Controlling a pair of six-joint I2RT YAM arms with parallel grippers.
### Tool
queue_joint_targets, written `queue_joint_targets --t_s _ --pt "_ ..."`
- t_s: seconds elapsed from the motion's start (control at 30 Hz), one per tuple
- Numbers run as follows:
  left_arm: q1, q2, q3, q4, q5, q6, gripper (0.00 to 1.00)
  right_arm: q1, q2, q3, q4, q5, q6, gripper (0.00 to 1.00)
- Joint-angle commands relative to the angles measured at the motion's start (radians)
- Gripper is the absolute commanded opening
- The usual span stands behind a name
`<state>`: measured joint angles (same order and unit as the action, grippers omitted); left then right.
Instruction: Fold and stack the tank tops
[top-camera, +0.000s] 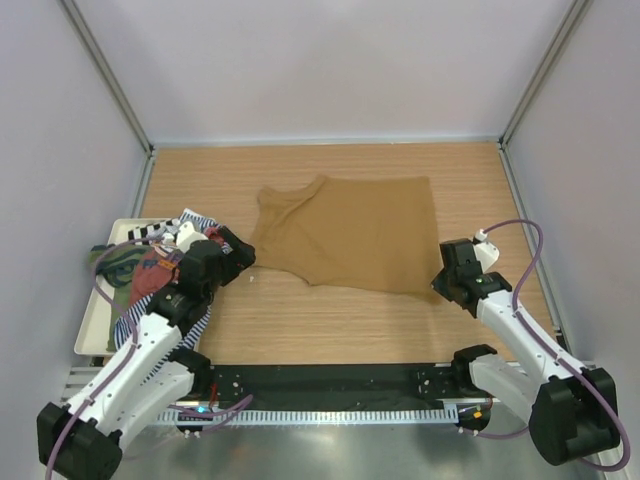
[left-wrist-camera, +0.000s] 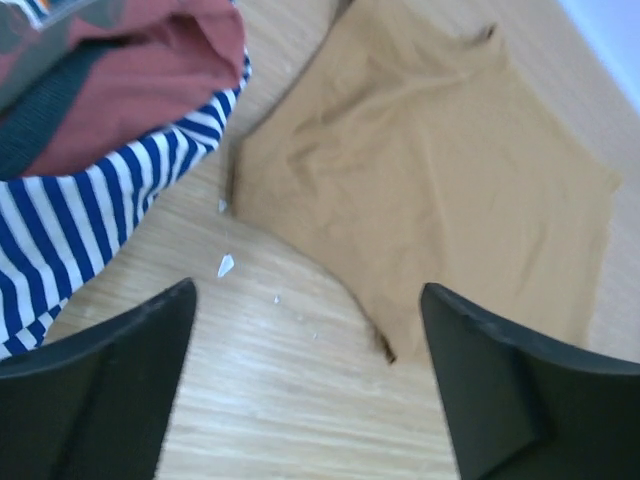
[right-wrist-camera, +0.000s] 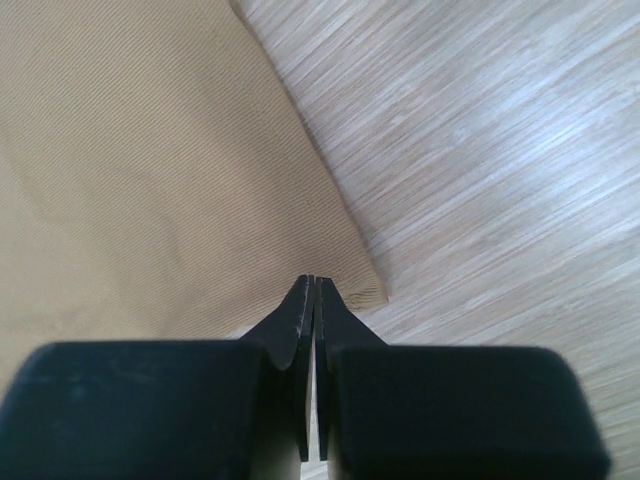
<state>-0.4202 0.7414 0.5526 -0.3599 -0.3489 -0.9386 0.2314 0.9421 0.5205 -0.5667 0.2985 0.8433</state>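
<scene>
Two tools work this tan top, which lies spread flat in the middle of the desk. Its long axis runs left to right, with the straps toward the left and the straight hem toward the right. The right tool is clenched, its tips meeting on the hem just beside the near right corner, and it appears to be pinching the cloth there. The left tool is released, jaws spread wide, above bare wood. The top's near left point lies just ahead of it and slightly toward its right finger, not yet between the jaws.

That left corner is what the coming move turns on, I judge. The left arm is clearly the nearer one and needs only a short reach forward and down, so both near corners can be lifted together for a fold.

At least four more tops sit bunched in the tray at the left, with the striped top spilling onto the desk beside the left tool and the red top on it.
</scene>
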Motion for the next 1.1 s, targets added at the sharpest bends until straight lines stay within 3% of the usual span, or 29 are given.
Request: queue_joint_targets --t_s 0.0,0.03,0.13,0.17,0.23,0.3,0.5,0.63,0.7,0.87,1.07 --pt "-0.023 0.096 0.056 -0.063 0.106 0.000 0.99 -0.010 0.006 -0.004 -0.019 0.062 0.034 0.09" --pt "-0.035 0.127 0.067 -0.083 0.117 -0.002 1.00 -0.010 0.017 -0.001 -0.022 0.062 0.037 0.19" --pt "-0.115 0.214 0.093 -0.091 0.081 -0.026 1.00 -0.020 0.063 0.013 -0.042 0.065 0.056 0.30" --pt "-0.162 0.231 0.105 -0.090 0.071 -0.057 1.00 -0.020 0.070 0.013 -0.047 0.060 0.057 0.46" --pt "-0.205 0.291 0.124 -0.091 0.053 -0.086 0.99 -0.024 0.069 0.009 -0.047 0.045 0.059 0.60" --pt "-0.264 0.334 0.151 -0.088 0.030 -0.120 1.00 -0.024 0.054 -0.005 -0.041 0.047 0.069 0.61" --pt "-0.376 0.483 0.188 -0.007 0.010 -0.160 0.88 -0.027 0.061 -0.025 -0.027 0.028 0.088 0.57" --pt "-0.420 0.555 0.193 0.027 -0.013 -0.181 0.76 -0.033 0.109 -0.037 0.010 -0.018 0.083 0.50" --pt "-0.433 0.567 0.188 0.036 -0.038 -0.193 0.76 -0.035 0.147 -0.040 0.042 -0.045 0.069 0.50" --pt "-0.440 0.567 0.162 0.076 -0.050 -0.203 0.76 -0.035 0.198 -0.039 0.064 -0.061 0.059 0.36" --pt "-0.440 0.648 0.190 0.096 -0.030 -0.192 0.71 -0.035 0.187 -0.025 0.031 -0.026 0.053 0.09"
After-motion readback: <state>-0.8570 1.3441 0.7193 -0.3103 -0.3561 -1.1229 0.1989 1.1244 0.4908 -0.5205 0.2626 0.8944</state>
